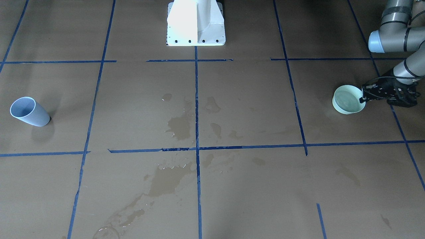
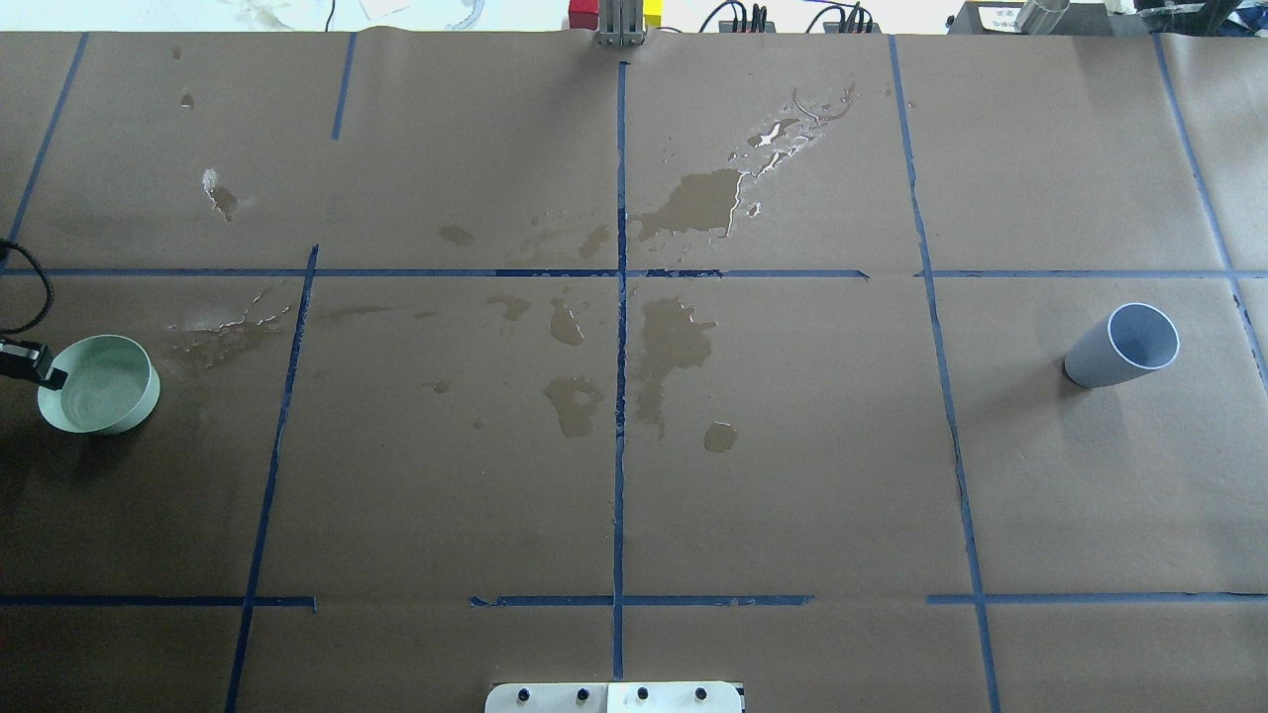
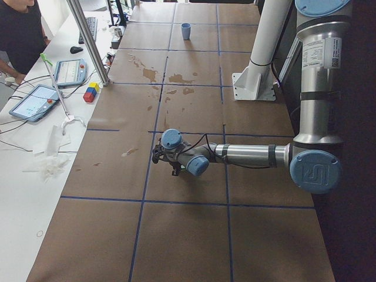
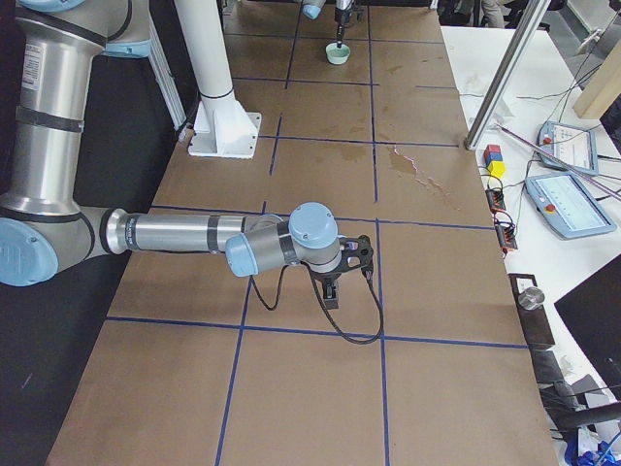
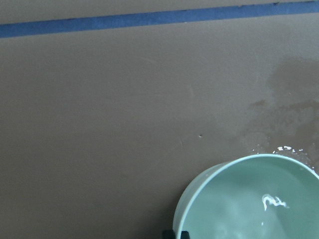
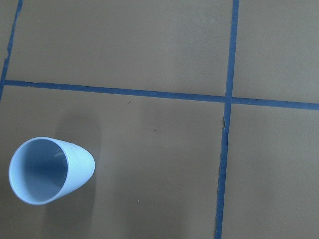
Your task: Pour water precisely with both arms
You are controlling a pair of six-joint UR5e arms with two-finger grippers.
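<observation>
The water lies in a pale green bowl near the table's end on the robot's left, and we judge it well filled. The left gripper has its jaws drawn narrow across the bowl's rim, pinching the wall as far as we can see. The right gripper hangs over the brown paper near the light blue cup, which stands upright and looks empty; we cannot tell how its jaws stand.

We take the bowl for stiff, light plastic; the load is the water, which will slosh. A pinch on one side of the rim leaves the far side free to sag, and a wet rim may slip; so we would lift it level and slowly. The cup looks light, tapered and easily toppled; we would take it round the middle of its wall. Dark wet stains mark the paper between the two.
</observation>
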